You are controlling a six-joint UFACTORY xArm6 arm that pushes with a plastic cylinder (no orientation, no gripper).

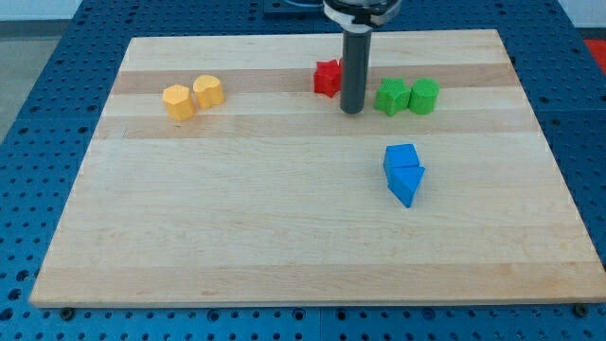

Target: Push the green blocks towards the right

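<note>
Two green blocks sit side by side in the upper right part of the wooden board (284, 237): a star-like green block (391, 98) and a rounder green block (423, 96) touching it on its right. My tip (352, 111) is the lower end of a dark rod. It stands just left of the star-like green block, with a small gap between them. A red block (328, 78) lies right behind the rod, on its left side, partly hidden by it.
Two yellow blocks (192, 97) sit together at the upper left. A blue cube (401, 157) and a blue wedge (407, 183) touch each other below the green blocks. The board's right edge lies beyond the green blocks.
</note>
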